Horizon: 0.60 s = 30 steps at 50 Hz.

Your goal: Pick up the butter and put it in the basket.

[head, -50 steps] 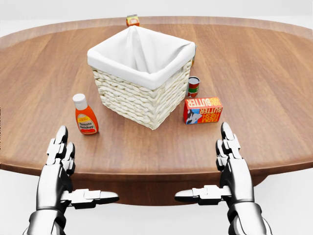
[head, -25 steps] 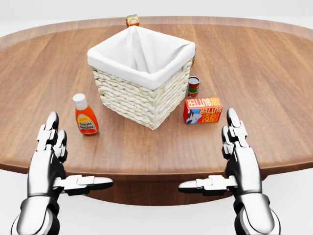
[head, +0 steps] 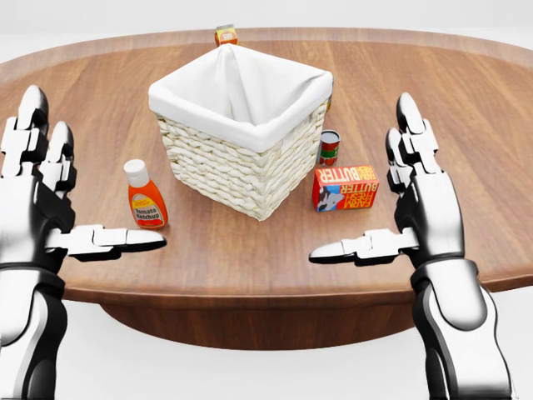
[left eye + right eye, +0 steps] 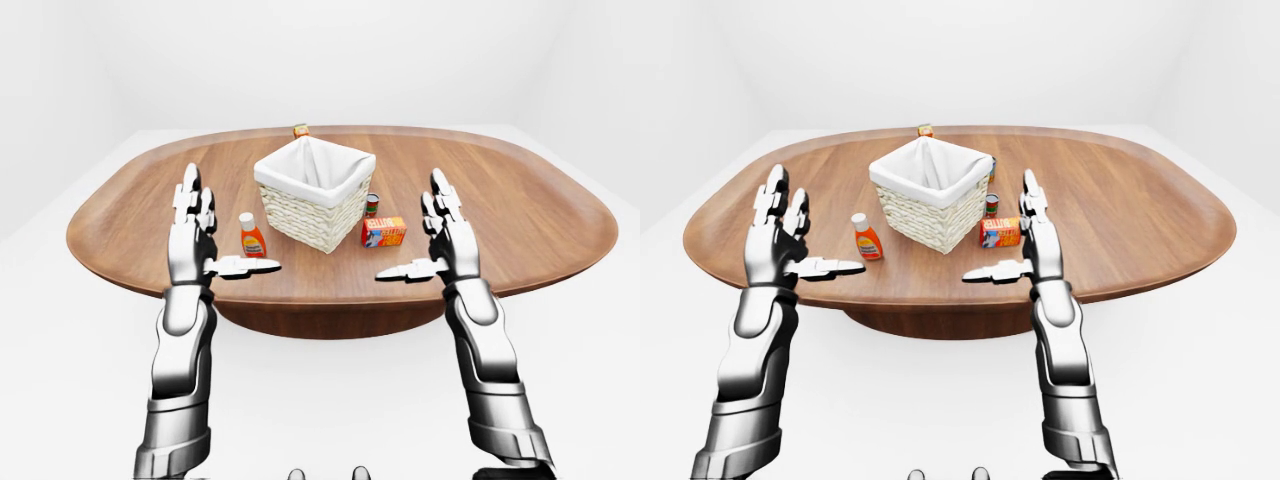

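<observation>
The butter [image 3: 345, 187] is an orange box lying on the wooden table [image 3: 466, 125], just right of the basket [image 3: 241, 125], a white wicker basket with a white cloth liner. My right hand [image 3: 385, 196] is open, fingers up and thumb pointing left, just right of and below the butter, not touching it. My left hand [image 3: 71, 187] is open with fingers up but thumb pointing right, at the left edge of the head view, left of the ketchup bottle. Both hands are empty.
A ketchup bottle [image 3: 146, 196] stands left of the basket. A small can [image 3: 330, 147] stands between basket and butter. A small orange box [image 3: 226, 34] sits at the table's top edge, above the basket. The table's near rim runs below both hands.
Both hands have risen and moved outward in the head view; the right one now stands beside the butter. Objects on the table have not moved.
</observation>
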Available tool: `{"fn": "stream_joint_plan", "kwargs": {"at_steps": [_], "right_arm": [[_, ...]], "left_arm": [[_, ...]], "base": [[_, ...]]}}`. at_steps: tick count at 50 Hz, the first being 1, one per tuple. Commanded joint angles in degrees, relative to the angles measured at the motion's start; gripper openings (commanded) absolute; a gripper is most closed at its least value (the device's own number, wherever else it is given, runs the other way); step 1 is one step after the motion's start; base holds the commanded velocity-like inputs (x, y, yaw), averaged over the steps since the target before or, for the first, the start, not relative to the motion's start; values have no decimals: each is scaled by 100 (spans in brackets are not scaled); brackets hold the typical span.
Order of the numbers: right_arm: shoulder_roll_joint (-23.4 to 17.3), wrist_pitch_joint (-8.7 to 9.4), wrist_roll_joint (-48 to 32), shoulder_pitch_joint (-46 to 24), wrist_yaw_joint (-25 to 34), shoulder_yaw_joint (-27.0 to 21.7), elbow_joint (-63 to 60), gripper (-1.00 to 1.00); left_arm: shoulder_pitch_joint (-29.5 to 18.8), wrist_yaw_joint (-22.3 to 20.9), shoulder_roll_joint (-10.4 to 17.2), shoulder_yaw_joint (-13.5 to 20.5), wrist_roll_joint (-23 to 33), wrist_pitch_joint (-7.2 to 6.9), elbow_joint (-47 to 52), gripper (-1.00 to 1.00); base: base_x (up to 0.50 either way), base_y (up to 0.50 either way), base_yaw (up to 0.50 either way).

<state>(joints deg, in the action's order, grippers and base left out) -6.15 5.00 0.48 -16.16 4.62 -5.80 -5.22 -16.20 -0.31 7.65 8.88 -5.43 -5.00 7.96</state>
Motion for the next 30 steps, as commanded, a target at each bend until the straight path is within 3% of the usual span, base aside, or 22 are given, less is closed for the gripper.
{"fn": "stream_joint_plan", "kwargs": {"at_steps": [1,8,30], "right_arm": [[-271,0,81,-733,127,-148,54,100],[-328,0,45,-711,208,-156,-232,100],[-338,0,110,-554,237,-255,-419,100]], "left_arm": [[-463,10,188,118,-193,0,45,100],[-589,16,252,137,-253,0,-72,100],[-562,34,276,158,-335,0,5,100]], "base": [[0,0,0],[9,0,0],[50,1,0]]}}
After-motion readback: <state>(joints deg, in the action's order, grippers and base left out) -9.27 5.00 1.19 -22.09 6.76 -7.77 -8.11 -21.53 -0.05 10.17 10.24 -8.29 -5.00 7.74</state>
